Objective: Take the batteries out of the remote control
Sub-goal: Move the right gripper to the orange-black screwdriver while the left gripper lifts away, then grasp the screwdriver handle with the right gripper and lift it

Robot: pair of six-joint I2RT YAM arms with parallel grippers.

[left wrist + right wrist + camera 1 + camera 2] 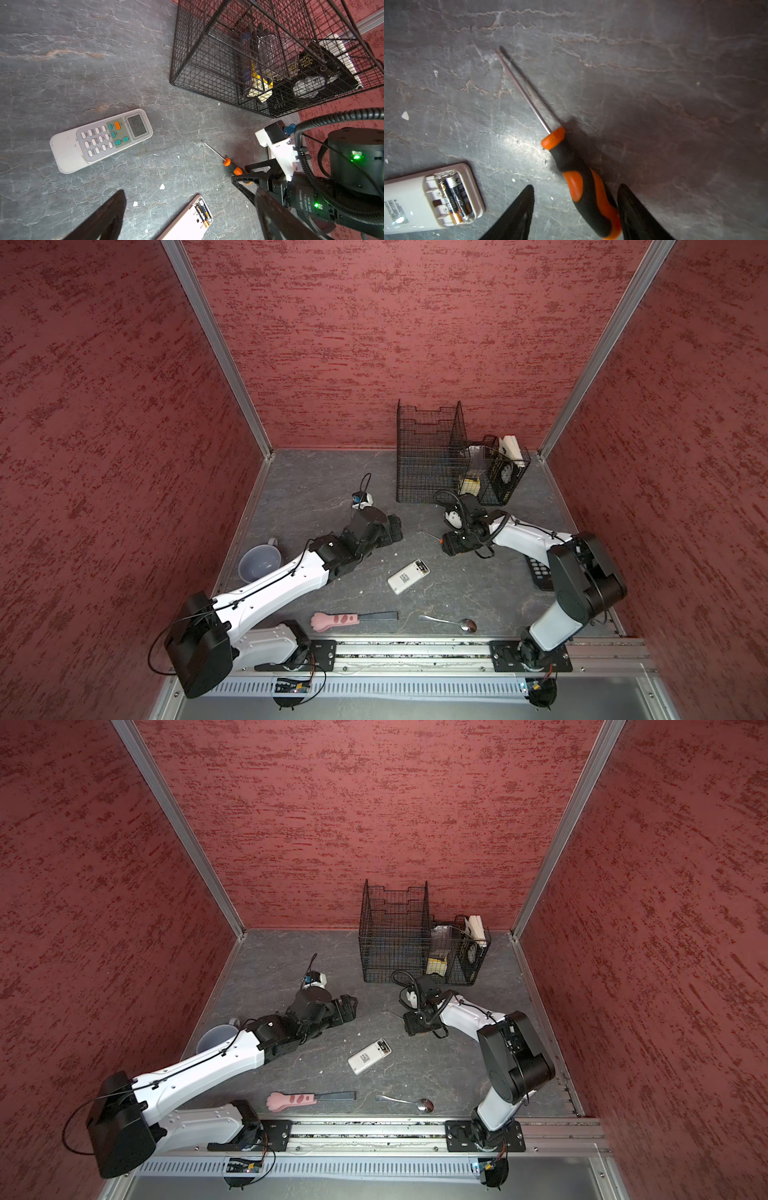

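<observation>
With two AAA batteries [455, 198] exposed in the remote control [425, 201], the right gripper [575, 212], fingers spread, straddled the screwdriver [583, 182], needing a centred handle grip.

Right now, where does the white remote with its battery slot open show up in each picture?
Top views: the remote lies mid-table between the two arms, in both.
Left wrist view: the remote is at the bottom edge, partly cut off.
Right wrist view: the remote is in the lower left corner, batteries showing.
Shared landmark: the orange-handled screwdriver lying near it.
</observation>
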